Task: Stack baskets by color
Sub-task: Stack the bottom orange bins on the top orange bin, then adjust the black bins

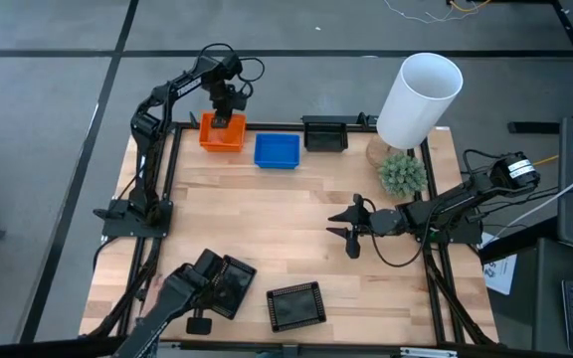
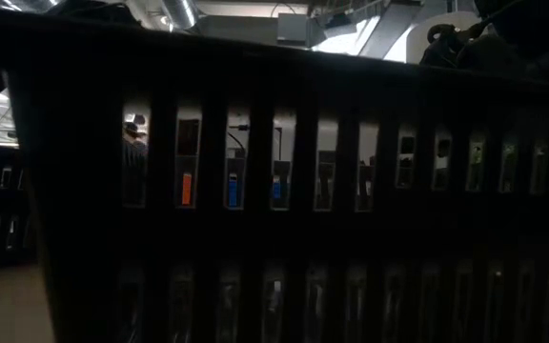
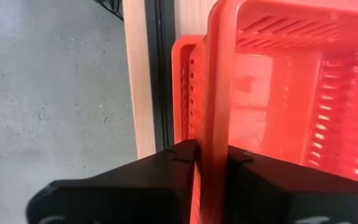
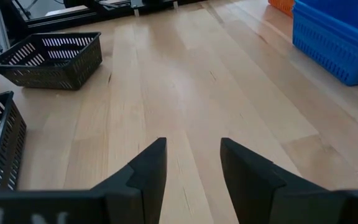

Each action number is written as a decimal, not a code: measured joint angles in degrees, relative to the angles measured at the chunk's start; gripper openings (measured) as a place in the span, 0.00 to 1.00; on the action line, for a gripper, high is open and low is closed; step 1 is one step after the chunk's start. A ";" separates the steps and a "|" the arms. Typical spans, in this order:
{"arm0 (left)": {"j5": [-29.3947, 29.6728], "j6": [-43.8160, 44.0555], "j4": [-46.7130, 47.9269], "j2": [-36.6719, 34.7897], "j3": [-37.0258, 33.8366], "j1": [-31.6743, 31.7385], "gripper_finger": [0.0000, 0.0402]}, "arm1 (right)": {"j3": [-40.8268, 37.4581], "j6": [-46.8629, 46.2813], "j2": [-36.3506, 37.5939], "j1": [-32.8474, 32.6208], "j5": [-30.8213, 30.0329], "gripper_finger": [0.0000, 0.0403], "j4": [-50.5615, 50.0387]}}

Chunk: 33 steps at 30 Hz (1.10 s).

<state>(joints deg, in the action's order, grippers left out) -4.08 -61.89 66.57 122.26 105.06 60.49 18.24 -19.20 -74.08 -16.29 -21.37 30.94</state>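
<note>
Table (image 1: pixel 267 229) middle bare, left claw (image 1: pixel 223 117) pinching orange basket (image 1: pixel 223 134) rim

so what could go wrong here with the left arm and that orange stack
The left gripper pinches the rim of the top orange basket, which sits offset from the orange one under it; letting go could leave it askew. The stack stands at the table edge, so a nudge might tip it off. The right gripper waits open mid-table.

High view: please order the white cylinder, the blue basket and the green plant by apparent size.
1. White cylinder, clearly largest.
2. Blue basket and green plant look about alike, so I do not rank them.
</note>
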 joint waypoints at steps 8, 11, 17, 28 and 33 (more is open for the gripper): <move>2.59 3.26 0.07 0.00 0.00 -0.50 0.13 | 0.01 -0.02 0.00 0.01 0.00 0.37 0.01; 6.06 5.76 0.88 0.00 0.00 -0.50 0.16 | 0.00 0.02 0.00 0.02 0.00 0.37 0.02; 9.01 10.26 2.80 -0.92 0.00 -1.29 0.18 | 0.00 0.17 0.00 0.02 -0.02 0.37 0.02; 5.09 36.28 18.44 -10.08 0.03 -13.22 0.16 | 0.00 0.00 0.00 0.02 -0.02 0.37 0.17; -6.84 54.18 23.26 -16.69 -3.56 -24.58 0.16 | 0.01 -0.27 0.00 0.02 0.00 0.37 0.18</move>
<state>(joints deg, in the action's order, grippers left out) -10.92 -7.71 89.83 105.56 101.50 35.91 18.25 -19.47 -74.08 -16.27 -21.37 31.12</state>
